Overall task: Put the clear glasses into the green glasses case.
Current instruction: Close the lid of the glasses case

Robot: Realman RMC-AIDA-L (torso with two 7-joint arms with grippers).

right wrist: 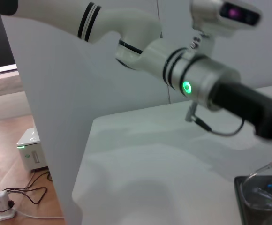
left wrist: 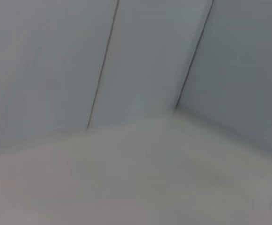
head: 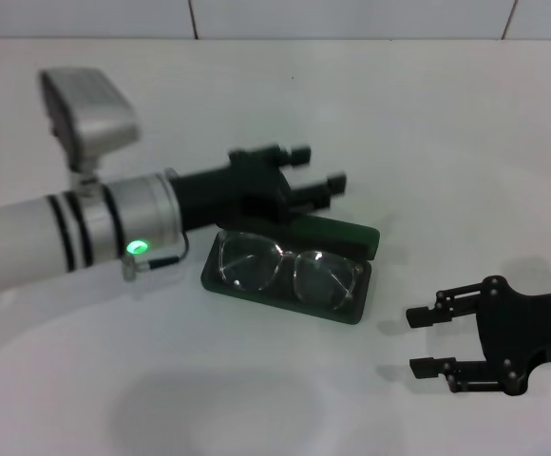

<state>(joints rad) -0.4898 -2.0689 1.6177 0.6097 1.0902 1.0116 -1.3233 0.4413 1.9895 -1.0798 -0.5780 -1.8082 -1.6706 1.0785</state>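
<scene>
1. One white worktop [head: 427, 114] carries everything.
2. Two arms: the left pincer [head: 315, 180] hovers above the case's far edge, its prongs apart and holding nothing; the right pincer [head: 426, 342] sits near right, spread open, empty.
3. One green glasses case [head: 363, 313] lies open at centre, its lid partly hidden behind the left pincer.
4. One pair of clear glasses [head: 285, 268] lies inside the case.

The left arm [head: 28, 242] was a glossy white tube ringed with two black bands, ending in a silver collar with a glowing green light, a thin black cable loop and a silver-grey boxy camera. Its left gripper [head: 318, 169] was matte black with blocky fingers. The right gripper [head: 420, 340] was likewise black, built of linked bars studded with small screws.
</scene>
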